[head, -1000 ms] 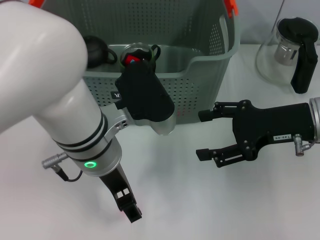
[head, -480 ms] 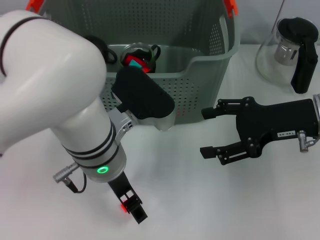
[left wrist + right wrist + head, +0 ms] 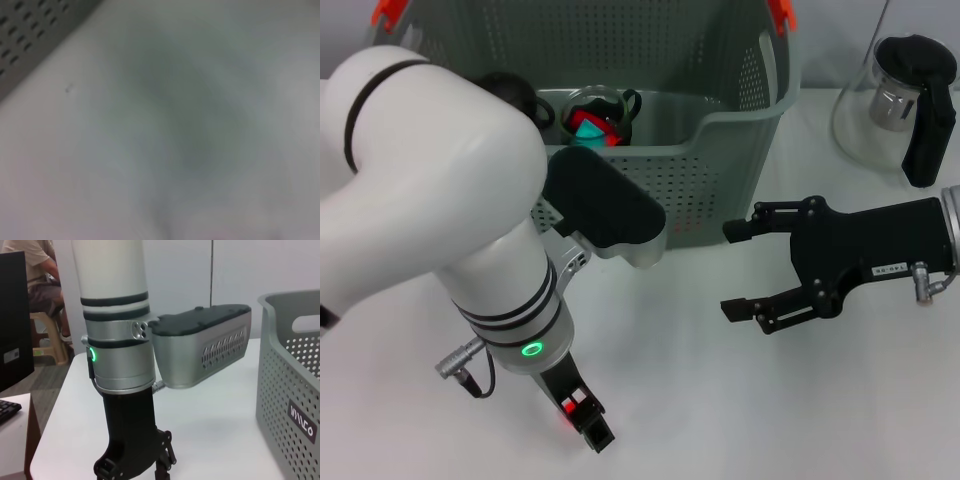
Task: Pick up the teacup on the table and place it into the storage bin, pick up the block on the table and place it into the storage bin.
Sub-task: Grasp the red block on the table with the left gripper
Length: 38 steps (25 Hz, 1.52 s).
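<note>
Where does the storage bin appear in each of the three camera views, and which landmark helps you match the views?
Head view: the storage bin fills the upper middle, behind both arms.
Left wrist view: only a perforated grey corner shows at one edge, probably the bin's wall.
Right wrist view: its perforated wall with the black label stands at one side, beyond the left gripper.
Shared landmark: the perforated grey wall.
</note>
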Tool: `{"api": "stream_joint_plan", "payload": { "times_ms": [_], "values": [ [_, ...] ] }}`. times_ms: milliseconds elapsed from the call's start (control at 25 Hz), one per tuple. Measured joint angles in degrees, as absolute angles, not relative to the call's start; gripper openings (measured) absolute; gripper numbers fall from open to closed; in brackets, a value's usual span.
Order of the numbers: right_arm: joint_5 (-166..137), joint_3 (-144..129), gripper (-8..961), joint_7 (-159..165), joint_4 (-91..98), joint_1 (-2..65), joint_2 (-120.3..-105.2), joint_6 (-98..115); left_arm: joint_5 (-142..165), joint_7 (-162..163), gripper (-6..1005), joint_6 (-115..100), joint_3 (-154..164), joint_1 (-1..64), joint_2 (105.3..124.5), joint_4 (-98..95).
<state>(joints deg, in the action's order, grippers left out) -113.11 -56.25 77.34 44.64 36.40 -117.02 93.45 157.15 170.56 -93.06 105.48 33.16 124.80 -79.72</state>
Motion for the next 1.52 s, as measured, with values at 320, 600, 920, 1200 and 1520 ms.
{"api": "stream_joint_plan", "payload": {
  "times_ms": [320,600,920,1200,1520],
  "values": [
    [-113.1,-56.3,944,77.3,44.7,36.5,-117.12,93.4,157.5,170.6,901,-92.4,105.8,33.6,124.80,-78.5],
    [-113.1,-56.2,944,77.3,44.6,36.5,-117.16,93.3,157.5,170.1,809,-92.3,106.6,34.0,124.80,-78.5],
    [-113.1,-56.3,944,77.3,44.6,36.5,-117.25,92.9,157.5,169.4,660,-91.3,107.5,34.4,124.80,-77.7],
    [-113.1,-56.3,944,77.2,44.6,36.5,-117.25,92.8,157.5,169.4,661,-90.9,108.2,35.0,124.80,-76.9],
    [-113.1,-56.3,944,77.2,44.5,36.3,-117.27,92.8,157.5,169.4,661,-90.9,108.8,35.3,124.80,-76.6]
  ]
}}
